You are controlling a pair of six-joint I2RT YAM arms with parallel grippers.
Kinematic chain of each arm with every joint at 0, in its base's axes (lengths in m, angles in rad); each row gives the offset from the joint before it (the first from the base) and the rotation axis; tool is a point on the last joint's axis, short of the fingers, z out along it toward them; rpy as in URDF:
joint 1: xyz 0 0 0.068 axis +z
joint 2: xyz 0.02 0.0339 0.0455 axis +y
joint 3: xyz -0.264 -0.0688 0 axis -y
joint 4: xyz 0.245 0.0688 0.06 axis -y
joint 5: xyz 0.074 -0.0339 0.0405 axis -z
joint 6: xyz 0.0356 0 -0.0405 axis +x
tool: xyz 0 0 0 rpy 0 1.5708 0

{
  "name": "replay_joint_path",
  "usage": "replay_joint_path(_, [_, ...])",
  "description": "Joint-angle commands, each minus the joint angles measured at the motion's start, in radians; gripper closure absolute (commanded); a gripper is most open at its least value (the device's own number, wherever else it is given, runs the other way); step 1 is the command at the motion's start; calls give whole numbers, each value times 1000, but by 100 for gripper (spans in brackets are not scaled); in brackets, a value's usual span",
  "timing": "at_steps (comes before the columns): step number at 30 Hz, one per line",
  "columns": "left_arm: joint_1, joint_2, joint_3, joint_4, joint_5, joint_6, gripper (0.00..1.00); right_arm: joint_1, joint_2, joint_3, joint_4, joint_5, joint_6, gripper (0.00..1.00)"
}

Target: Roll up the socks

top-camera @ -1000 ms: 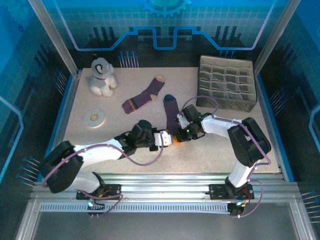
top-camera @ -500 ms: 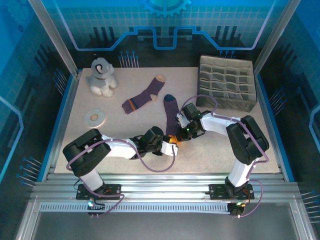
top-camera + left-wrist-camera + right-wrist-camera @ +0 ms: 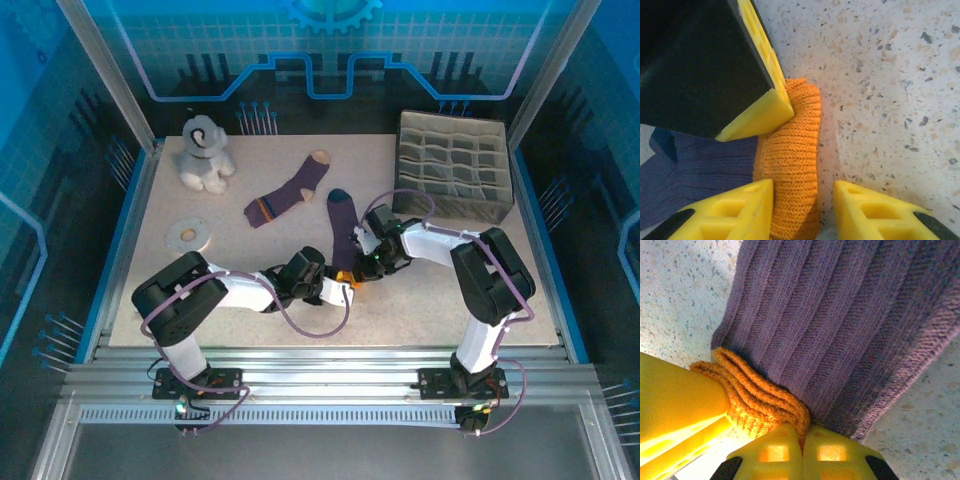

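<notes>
- The left gripper (image 3: 804, 210) lay low at the table's 6 o'clock side. Its yellow jaws stood part-open astride the bunched orange cuff (image 3: 790, 160) — one pad against the knit, bare tabletop showing before the other.
- The right gripper (image 3: 802, 451), reaching in from 4 o'clock, had its yellow jaws pressed together on the folds of that same cuff, pinching its edge.
- The cuff belonged to the purple knit navy-toed sock (image 3: 343, 228), which lay flat near the middle of the speckled beige table (image 3: 250, 320), cuff toward 6 o'clock and toe toward 12.
- The purple knit tan-toed sock (image 3: 288, 192) lay apart from it at 11 o'clock — slanted, its toe toward 1 o'clock, with neither gripper on it.
- A flat white ring (image 3: 188, 235) sat at 9 o'clock, near the left edge.
- A grey-and-white plush toy (image 3: 205, 155) sat in the far corner at 10 o'clock.
- A grey fabric box with many small compartments (image 3: 455, 175) stood in the far corner at 2 o'clock.
</notes>
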Motion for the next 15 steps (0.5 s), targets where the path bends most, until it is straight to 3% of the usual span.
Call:
replay_joint_path(1, [18, 41, 26, -29, 22, 58, 67, -10, 68, -31, -124, 48, -20, 97])
replay_joint_path(9, [18, 82, 90, -193, -24, 93, 76, -31, 45, -30, -146, 2, -32, 93])
replay_joint_path(15, [17, 74, 205, -515, 30, 27, 100, -52, -25, -44, -136, -46, -33, 82])
